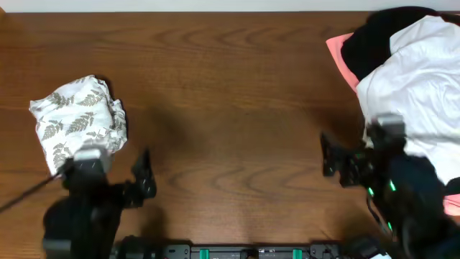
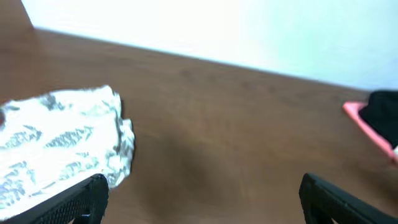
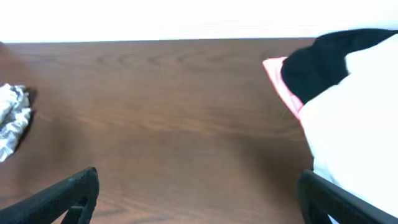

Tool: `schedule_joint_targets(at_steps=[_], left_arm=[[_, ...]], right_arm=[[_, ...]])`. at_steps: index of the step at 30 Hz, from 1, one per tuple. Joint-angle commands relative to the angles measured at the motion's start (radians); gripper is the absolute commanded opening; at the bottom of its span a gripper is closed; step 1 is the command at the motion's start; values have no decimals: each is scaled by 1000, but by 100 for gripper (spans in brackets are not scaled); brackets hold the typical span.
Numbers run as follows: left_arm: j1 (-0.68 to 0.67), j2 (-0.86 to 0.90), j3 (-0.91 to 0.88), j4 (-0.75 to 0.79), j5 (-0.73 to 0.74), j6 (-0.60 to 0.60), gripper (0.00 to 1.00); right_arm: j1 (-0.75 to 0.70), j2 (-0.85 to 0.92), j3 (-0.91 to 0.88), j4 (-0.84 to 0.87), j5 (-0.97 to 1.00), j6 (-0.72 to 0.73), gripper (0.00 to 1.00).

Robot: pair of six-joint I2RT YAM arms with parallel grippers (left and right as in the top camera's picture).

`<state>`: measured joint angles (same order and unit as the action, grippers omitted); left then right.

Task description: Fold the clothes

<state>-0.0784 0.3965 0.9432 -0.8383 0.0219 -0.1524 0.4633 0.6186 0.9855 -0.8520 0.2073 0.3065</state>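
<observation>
The clothes, a white garment printed with grey-green fern leaves [image 1: 79,119], lie bunched in a small heap at the left of the wooden table. They also show in the left wrist view [image 2: 59,146] and at the left edge of the right wrist view [image 3: 11,121]. My left gripper [image 2: 202,199] is open and empty, its left finger beside the heap's near edge. In the overhead view it [image 1: 144,180] sits just right of and nearer than the heap. My right gripper [image 3: 199,199] is open and empty over bare wood; overhead it [image 1: 334,162] is left of the pile.
A pile of other garments sits at the back right: a plain white one [image 1: 420,86], a black one [image 1: 377,39] and a coral-pink one [image 1: 341,54]. The same pile shows in the right wrist view [image 3: 348,118]. The table's front edge carries the arm bases [image 1: 251,252].
</observation>
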Motion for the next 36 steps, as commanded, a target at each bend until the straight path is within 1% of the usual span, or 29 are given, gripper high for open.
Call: schedule_joint_targets(at_steps=[1, 5, 14, 18, 23, 25, 30, 36], left_arm=[[4, -47, -4, 1, -15, 6, 98], [4, -63, -4, 0, -15, 6, 98], [4, -62, -4, 0, -15, 6, 98], [4, -62, -4, 0, -15, 6, 98], [4, -62, -4, 0, -15, 6, 98], [4, -62, -4, 0, -15, 6, 98], [4, -62, -4, 0, -15, 6, 98], [4, -62, -4, 0, -15, 6, 98]], right_arm=[[13, -70, -33, -42, 47, 19, 99], [13, -121, -33, -155, 47, 19, 99], [13, -121, -33, -361, 47, 19, 99], [13, -121, -33, -411, 47, 19, 99], [13, -126, -33, -420, 47, 19, 99], [-15, -145, -38, -418, 47, 19, 99], [-138, -194, -41, -417, 47, 19, 99], [-278, -333, -41, -417, 47, 19, 99]])
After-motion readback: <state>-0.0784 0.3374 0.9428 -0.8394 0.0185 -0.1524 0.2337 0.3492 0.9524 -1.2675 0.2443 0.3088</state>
